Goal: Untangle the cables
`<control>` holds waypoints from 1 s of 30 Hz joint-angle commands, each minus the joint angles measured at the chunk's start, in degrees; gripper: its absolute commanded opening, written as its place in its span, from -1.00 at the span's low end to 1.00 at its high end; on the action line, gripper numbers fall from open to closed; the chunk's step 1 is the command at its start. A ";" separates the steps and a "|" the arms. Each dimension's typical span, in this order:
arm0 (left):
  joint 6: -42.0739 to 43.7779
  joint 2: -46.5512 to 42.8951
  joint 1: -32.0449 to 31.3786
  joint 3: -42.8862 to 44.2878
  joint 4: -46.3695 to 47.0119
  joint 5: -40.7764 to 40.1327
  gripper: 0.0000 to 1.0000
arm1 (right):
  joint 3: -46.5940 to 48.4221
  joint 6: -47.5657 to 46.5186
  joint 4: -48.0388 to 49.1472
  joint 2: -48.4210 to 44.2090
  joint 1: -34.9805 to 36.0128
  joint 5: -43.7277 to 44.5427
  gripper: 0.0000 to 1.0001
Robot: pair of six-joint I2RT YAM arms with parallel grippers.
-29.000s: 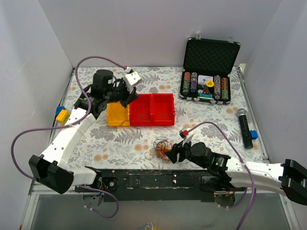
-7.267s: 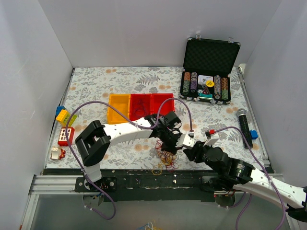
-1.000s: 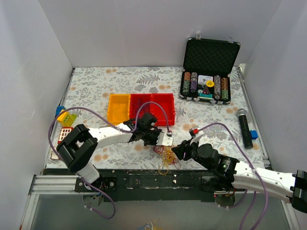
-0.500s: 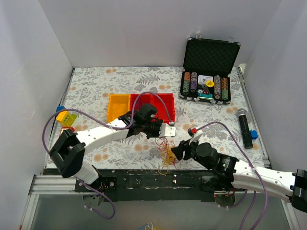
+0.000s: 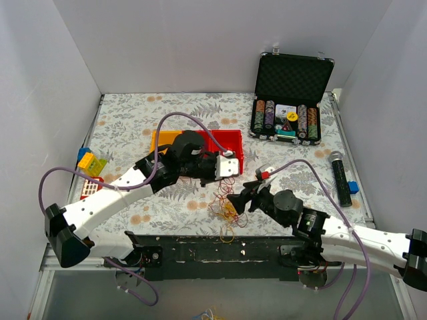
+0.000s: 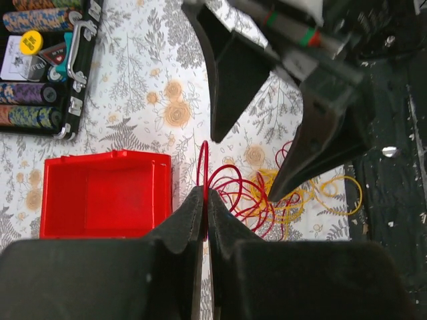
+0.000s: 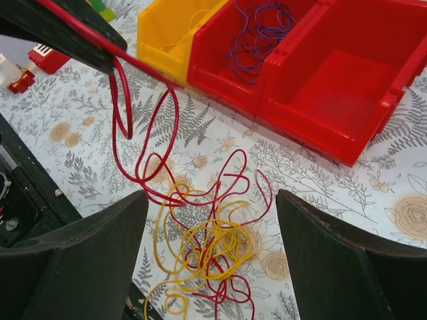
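One loose tangle of thin red and yellow wires (image 5: 225, 212) lies on the floral-patterned counter (image 5: 127, 120). It sits close to the counter's near edge and just in front of a row of plastic bins.

One red strand (image 6: 201, 167) runs up out of the tangle in loops to the left end effector (image 6: 205, 208). That end effector is raised above the counter, and its two black fingers are pressed together on the strand.

The right end effector (image 7: 212, 200) hovers low over the tangle with its two fingers spread wide. It grips nothing, and the wires show in the gap between the fingers.

Three open bins stand side by side, touching. One yellow plastic bin (image 7: 167, 30) is at the left end, followed by two red ones. The middle red plastic bin (image 7: 280, 47) holds a tangle of thin blue wires (image 7: 257, 30). The second red plastic bin (image 7: 337, 93) closes the row on the right.

At the back right, well apart from the wires, stands one open black case (image 5: 293, 77) with rows of striped poker chips. One black microphone (image 5: 341, 177) lies near the right edge, with one small blue block (image 5: 353, 187) just beside it. A few coloured toy bricks (image 5: 87, 160) sit at the left edge.
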 commanded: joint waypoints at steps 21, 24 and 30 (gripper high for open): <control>-18.51 -2.33 -3.18 26.64 6.76 -5.69 -1.00 | -3.51 5.60 26.34 30.24 0.18 -6.88 0.36; -19.04 -2.33 -3.18 28.40 11.24 -8.93 -1.00 | -5.18 6.92 26.61 30.59 0.09 -7.84 0.36; -17.20 -3.30 -3.18 22.97 23.27 -19.21 -1.00 | -9.04 9.56 23.63 26.73 0.44 -6.01 0.37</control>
